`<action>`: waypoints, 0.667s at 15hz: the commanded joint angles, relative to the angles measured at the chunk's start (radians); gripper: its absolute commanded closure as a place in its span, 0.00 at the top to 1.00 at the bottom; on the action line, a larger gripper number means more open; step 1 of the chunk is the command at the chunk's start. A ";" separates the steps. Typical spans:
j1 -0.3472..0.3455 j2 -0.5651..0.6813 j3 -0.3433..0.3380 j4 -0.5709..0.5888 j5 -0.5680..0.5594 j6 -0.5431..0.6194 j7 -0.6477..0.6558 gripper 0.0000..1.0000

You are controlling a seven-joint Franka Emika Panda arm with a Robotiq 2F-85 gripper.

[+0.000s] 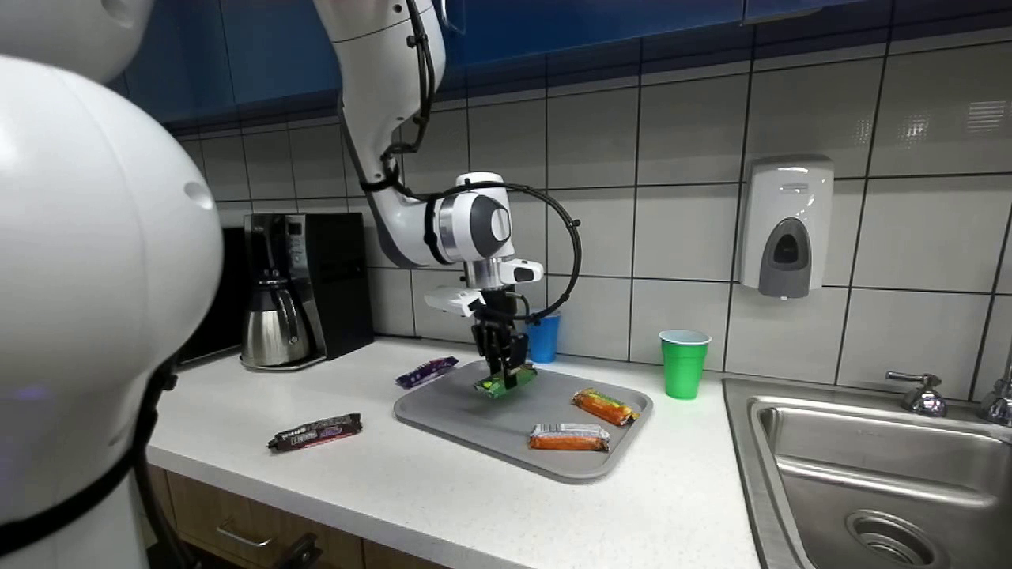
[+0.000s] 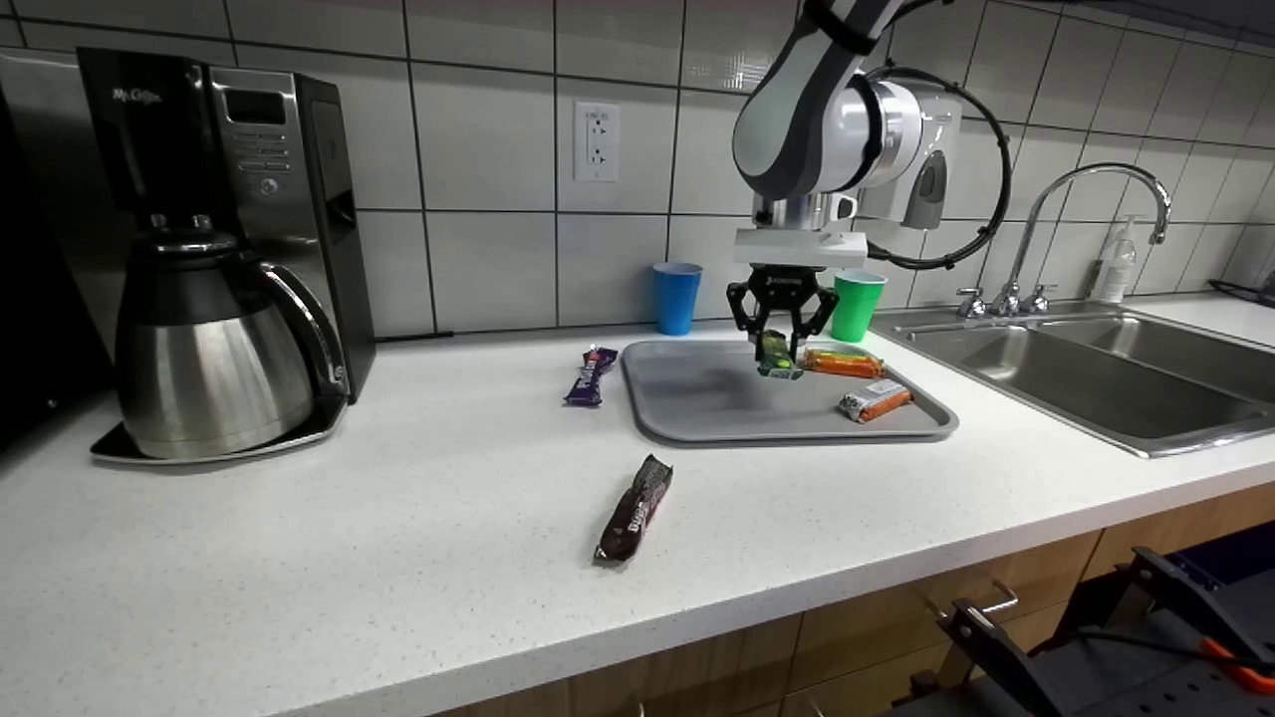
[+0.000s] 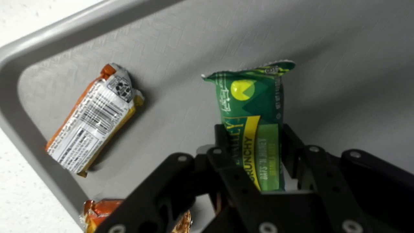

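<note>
I see the gripper (image 3: 254,142) pinching the green bar (image 3: 252,108) over the gray tray (image 3: 171,106), where its slick wrapper (image 3: 270,97) could let it slip.

Kitchen, with sink (image 1: 909,450) and coffee maker (image 2: 269,189)

Between my fingers (image 3: 291,149) and the purple bar (image 2: 591,376), the grey tray (image 2: 687,398) offers me free room to pass. On the side of the sink (image 2: 1056,358), the yellow-orange bar (image 2: 847,362) and the silver-orange bar (image 2: 877,400) lie in the way; behind, the blue cup (image 2: 677,299) and the green cup (image 2: 857,307) stand as obstacles near the tiled wall (image 2: 488,269).
</note>
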 commanded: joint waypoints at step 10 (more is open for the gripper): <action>0.051 -0.242 0.021 -0.229 -0.106 -0.074 0.259 0.17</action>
